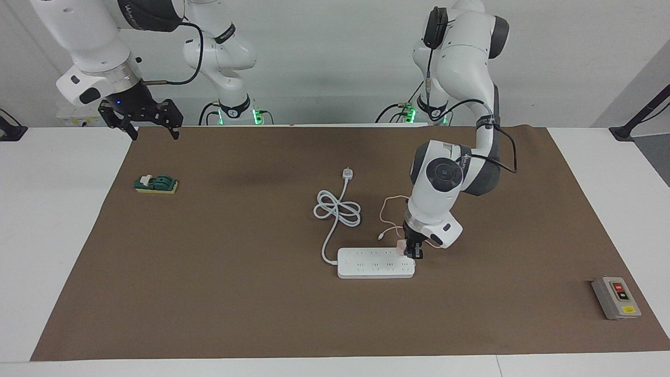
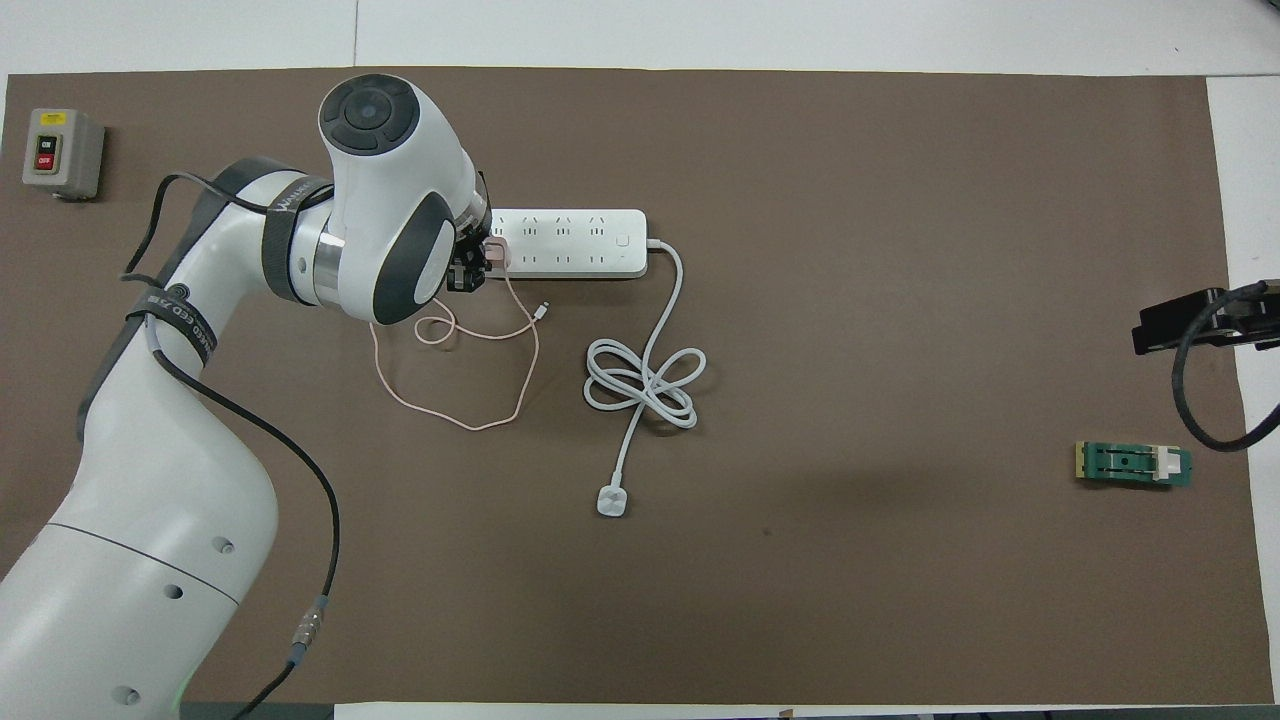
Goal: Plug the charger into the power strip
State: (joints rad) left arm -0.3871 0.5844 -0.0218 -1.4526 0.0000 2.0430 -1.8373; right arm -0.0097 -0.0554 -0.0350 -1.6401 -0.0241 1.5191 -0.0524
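The white power strip (image 1: 376,263) (image 2: 570,243) lies flat mid-table. My left gripper (image 1: 413,252) (image 2: 470,270) is down at the strip's end toward the left arm's end of the table. It is shut on the pale-pink charger (image 1: 401,246) (image 2: 495,253), which sits at a socket in the row nearer the robots. I cannot tell whether the prongs are in. The charger's thin pink cable (image 2: 480,427) loops on the mat nearer the robots. My right gripper (image 1: 141,123) (image 2: 1190,320) waits open, raised over the mat's edge at the right arm's end.
The strip's thick white cord (image 1: 337,209) (image 2: 645,385) is coiled nearer the robots and ends in a white plug (image 1: 347,173) (image 2: 610,501). A grey button box (image 1: 616,297) (image 2: 62,152) sits at the left arm's end. A green-and-yellow block (image 1: 156,184) (image 2: 1134,465) lies at the right arm's end.
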